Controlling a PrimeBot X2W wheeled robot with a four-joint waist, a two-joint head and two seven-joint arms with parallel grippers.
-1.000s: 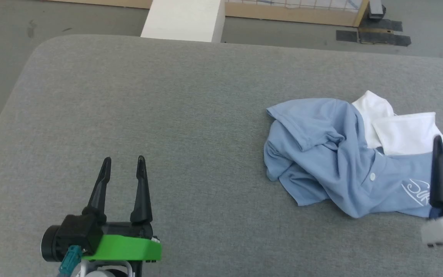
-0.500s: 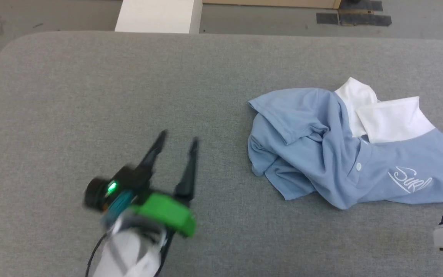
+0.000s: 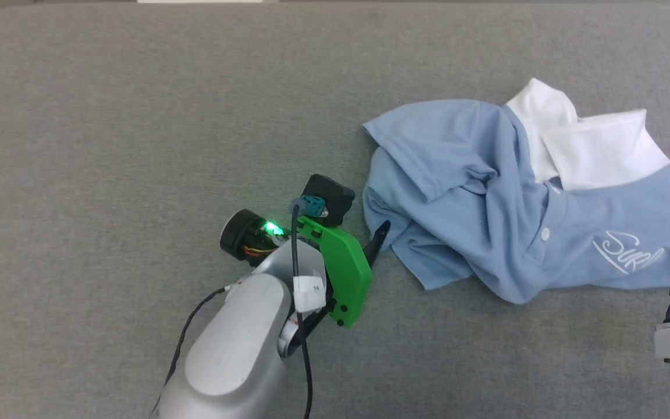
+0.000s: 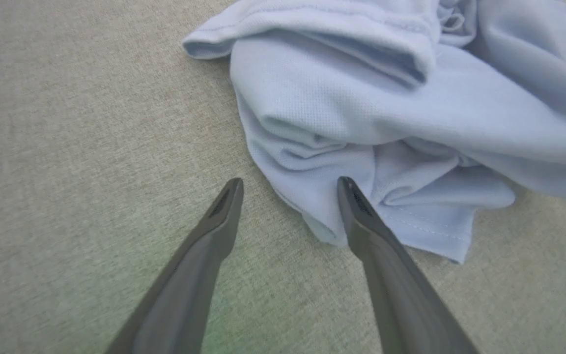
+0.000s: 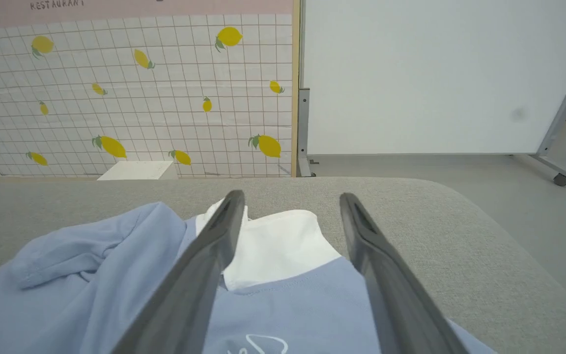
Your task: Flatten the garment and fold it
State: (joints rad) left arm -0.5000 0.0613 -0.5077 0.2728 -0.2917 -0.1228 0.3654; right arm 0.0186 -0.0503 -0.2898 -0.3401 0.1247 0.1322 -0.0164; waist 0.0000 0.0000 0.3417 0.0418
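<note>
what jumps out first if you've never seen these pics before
A crumpled light blue polo shirt with a white collar lies on the right of the grey padded table. The left gripper, with its bright green mount, sits open right at the shirt's left edge. The right gripper hangs open over the logo side.

Lots of open grey surface [image 3: 108, 145] lies to the left. On the right the bunched-up garment [image 3: 474, 192] is in the way, just by the left end effector [image 4: 290, 181].
</note>
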